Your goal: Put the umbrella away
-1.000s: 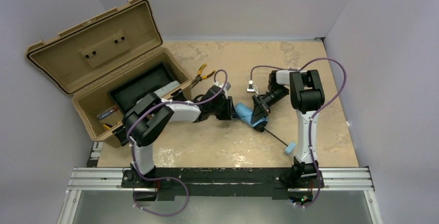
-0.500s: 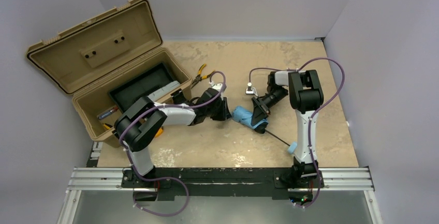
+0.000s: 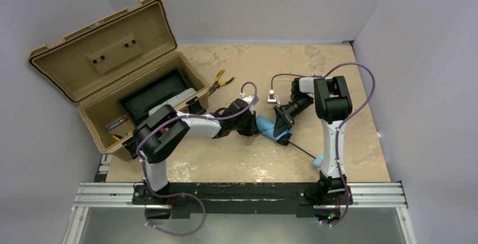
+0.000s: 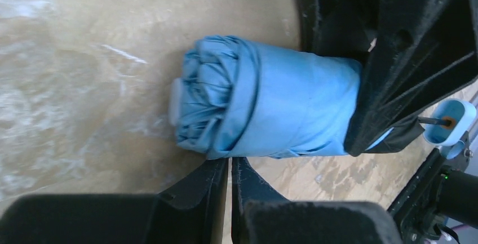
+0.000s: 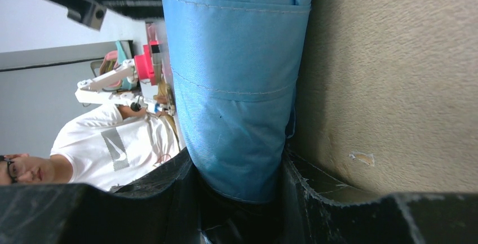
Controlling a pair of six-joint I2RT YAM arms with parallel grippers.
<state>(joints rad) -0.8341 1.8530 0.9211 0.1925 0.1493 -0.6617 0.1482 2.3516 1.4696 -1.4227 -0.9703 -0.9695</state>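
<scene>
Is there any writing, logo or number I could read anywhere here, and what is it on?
No words or numbers can be read anywhere.
Grey swoosh-shaped logo, no letters: on the white T-shirt of the person in the background of the right wrist view.
Red and blue item in the toolbox: too small to read.
Umbrella: plain fabric, no print showing.

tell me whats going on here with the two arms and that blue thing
Two robot arms are working on a folded blue umbrella lying on the table. The right gripper is clamped around the fabric bundle, and the thin black shaft runs out past it to the small blue handle. The left gripper is shut and sits right beside the bundle without grasping it. The tan toolbox stands open on the left, and the umbrella is not in it yet.
</scene>
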